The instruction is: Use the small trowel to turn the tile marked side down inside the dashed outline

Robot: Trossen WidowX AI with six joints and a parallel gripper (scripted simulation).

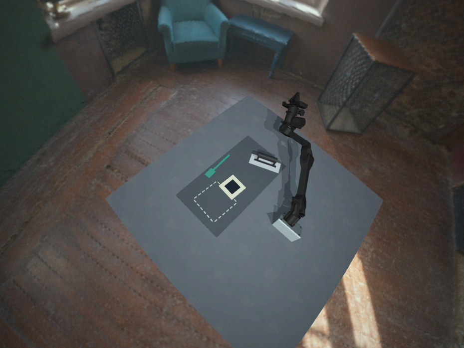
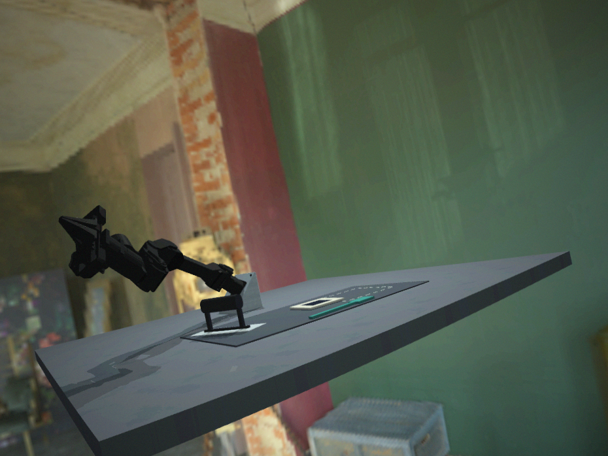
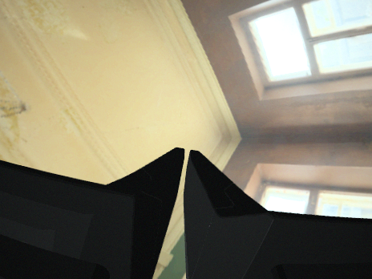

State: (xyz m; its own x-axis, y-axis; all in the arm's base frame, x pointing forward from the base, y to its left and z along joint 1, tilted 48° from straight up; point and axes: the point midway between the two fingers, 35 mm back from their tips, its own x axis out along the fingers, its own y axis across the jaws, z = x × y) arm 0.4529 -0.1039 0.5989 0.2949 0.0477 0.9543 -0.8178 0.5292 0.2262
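Cream-bordered and square, the tile [image 1: 232,186] lies flat on the dark grey mat [image 1: 258,149], its dark marked face up, touching the upper right corner of the white dashed outline [image 1: 214,202] and mostly outside it. Teal trowel [image 1: 216,166]: thin straight handle, small flat rectangular blade, lying on the mat just beyond the tile and apart from it. At the mat's far corner, a white flat plate carrying a black bar handle on two short posts [image 1: 265,158]. Matte grey table [image 1: 262,299], slab-like, soft shadows across it. In the exterior view the outline's dashes are foreshortened and hard to make out; the arm's pale base [image 1: 287,229] is partly hidden there behind the handle. The wrist view shows only ceiling, windows and black finger tips; no table. Arm stretched from the base toward the table's far edge, wrist tilted up, gripper [image 1: 295,98] raised well away from trowel and tile, its pointed fingers drawn almost together on nothing.
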